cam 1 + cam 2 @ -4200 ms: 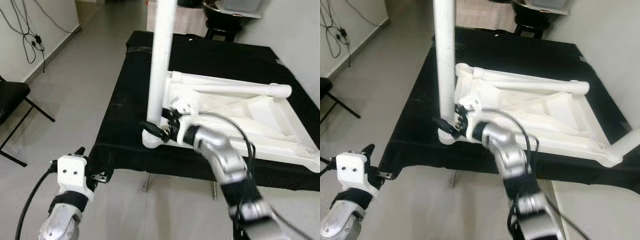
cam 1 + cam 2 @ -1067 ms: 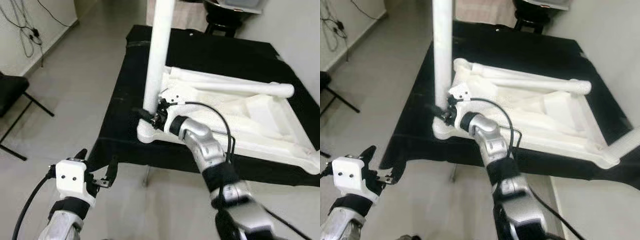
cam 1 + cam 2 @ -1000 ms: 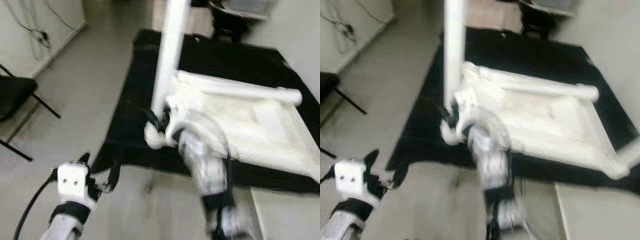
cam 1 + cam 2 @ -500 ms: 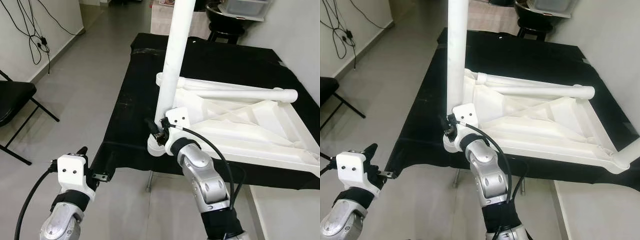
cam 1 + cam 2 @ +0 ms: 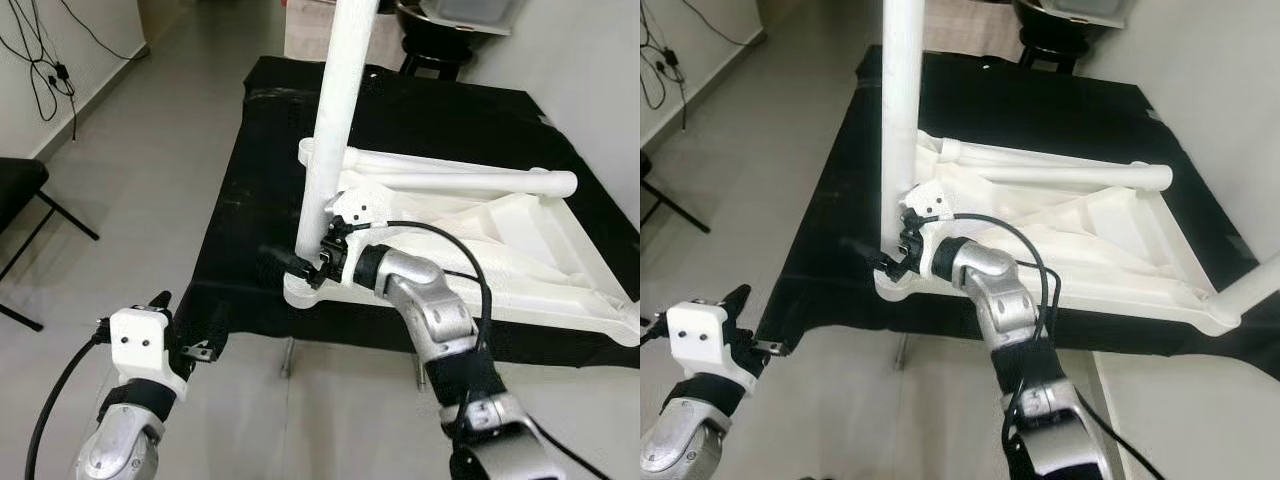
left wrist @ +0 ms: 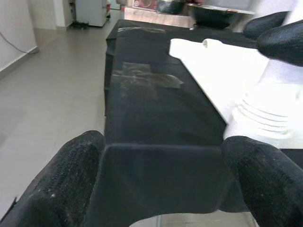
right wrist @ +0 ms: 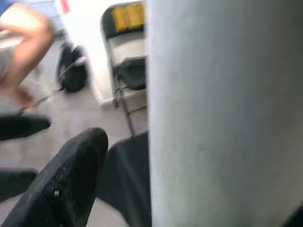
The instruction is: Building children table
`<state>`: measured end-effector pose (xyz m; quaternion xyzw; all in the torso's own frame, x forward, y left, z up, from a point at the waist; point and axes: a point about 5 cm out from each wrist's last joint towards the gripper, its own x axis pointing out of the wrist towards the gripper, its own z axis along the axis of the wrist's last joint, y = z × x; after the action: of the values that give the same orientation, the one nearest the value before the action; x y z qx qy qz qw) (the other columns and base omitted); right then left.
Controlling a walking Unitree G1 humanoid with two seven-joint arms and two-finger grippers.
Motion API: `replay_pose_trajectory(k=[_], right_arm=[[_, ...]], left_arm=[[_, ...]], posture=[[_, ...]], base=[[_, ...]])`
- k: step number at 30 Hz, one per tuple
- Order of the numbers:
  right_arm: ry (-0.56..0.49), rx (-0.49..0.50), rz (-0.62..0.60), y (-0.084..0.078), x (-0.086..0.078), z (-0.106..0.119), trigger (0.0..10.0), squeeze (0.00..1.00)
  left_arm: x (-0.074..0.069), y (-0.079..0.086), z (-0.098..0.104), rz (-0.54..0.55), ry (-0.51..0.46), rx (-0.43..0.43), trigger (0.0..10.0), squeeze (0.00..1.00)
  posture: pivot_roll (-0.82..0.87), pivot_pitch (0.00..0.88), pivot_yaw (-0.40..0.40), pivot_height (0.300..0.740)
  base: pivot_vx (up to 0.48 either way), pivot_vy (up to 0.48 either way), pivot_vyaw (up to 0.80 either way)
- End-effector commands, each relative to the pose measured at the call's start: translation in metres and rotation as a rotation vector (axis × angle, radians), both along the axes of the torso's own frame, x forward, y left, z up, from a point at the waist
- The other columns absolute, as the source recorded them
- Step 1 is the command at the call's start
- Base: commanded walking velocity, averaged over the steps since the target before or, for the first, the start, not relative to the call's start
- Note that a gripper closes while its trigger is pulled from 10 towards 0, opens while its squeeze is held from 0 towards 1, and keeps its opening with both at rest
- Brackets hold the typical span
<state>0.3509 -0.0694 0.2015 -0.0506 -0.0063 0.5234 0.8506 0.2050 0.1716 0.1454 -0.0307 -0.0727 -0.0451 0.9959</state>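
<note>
A white children table (image 5: 470, 235) lies upside down on a black-covered table (image 5: 260, 200). One white leg (image 5: 335, 110) stands upright in its near left corner socket (image 5: 300, 292). My right gripper (image 5: 300, 262) is at the foot of this leg, open, with the leg between its fingers. In the right wrist view one finger (image 7: 71, 179) stands clear of the leg (image 7: 222, 113). My left gripper (image 6: 161, 189) is open and holds nothing. It hangs low in front of the table's near left corner (image 5: 190, 345).
A second white leg (image 5: 470, 182) lies across the upturned table, and another pokes up at its near right corner (image 5: 1250, 290). A black folding chair (image 5: 15, 180) stands on the floor to the left, a black stool (image 5: 440, 20) behind the table. A person's limb (image 7: 23, 28) shows beyond.
The camera has shifted a little. My right gripper stays at the leg's foot, and its outer finger now stands away from the leg. The left arm hangs as before.
</note>
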Motion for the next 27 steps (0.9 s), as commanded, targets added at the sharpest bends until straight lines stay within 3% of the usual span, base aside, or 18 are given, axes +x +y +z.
replay_pose_trajectory(k=[1, 7, 8, 13, 19, 23, 27], right_arm=[[-0.013, -0.037, 0.097, 0.007, 0.000, 0.001, 10.0, 0.00], [-0.031, -0.089, 0.190, 0.011, 0.007, 0.007, 10.0, 0.00], [-0.024, -0.075, 0.219, 0.014, 0.011, 0.012, 0.0, 0.00], [-0.006, -0.061, 0.295, 0.017, 0.013, 0.016, 0.0, 0.00], [-0.007, -0.067, 0.306, 0.014, 0.014, 0.015, 0.0, 0.00], [-0.023, -0.062, 0.271, 0.004, 0.016, 0.015, 0.0, 0.00], [-0.035, -0.033, 0.131, -0.013, 0.017, 0.012, 0.0, 0.00]], left_arm=[[-0.004, -0.003, 0.000, -0.001, 0.010, 0.000, 10.0, 0.00], [-0.010, -0.006, 0.001, -0.006, 0.018, -0.003, 10.0, 0.00], [-0.015, -0.008, 0.002, -0.008, 0.024, -0.005, 10.0, 0.00], [-0.024, -0.010, 0.004, -0.011, 0.037, -0.007, 10.0, 0.00], [-0.025, -0.010, 0.004, -0.015, 0.042, -0.008, 10.0, 0.00], [-0.024, -0.011, 0.004, -0.016, 0.043, -0.009, 10.0, 0.00], [-0.022, -0.010, 0.003, -0.014, 0.042, -0.009, 10.0, 0.00]], posture=[[-0.09, 0.165, -0.142, 0.740], [-0.07, 0.190, -0.148, 0.740], [-0.05, 0.212, -0.146, 0.740], [-0.04, 0.225, -0.142, 0.740], [-0.05, 0.227, -0.137, 0.740], [-0.06, 0.224, -0.138, 0.740], [-0.08, 0.218, -0.146, 0.740]], base=[[0.000, 0.000, 0.00], [0.000, 0.000, 0.00], [0.000, 0.000, 0.00], [0.000, 0.000, 0.00], [0.000, 0.000, 0.00], [0.000, 0.000, 0.00], [0.000, 0.000, 0.00]])
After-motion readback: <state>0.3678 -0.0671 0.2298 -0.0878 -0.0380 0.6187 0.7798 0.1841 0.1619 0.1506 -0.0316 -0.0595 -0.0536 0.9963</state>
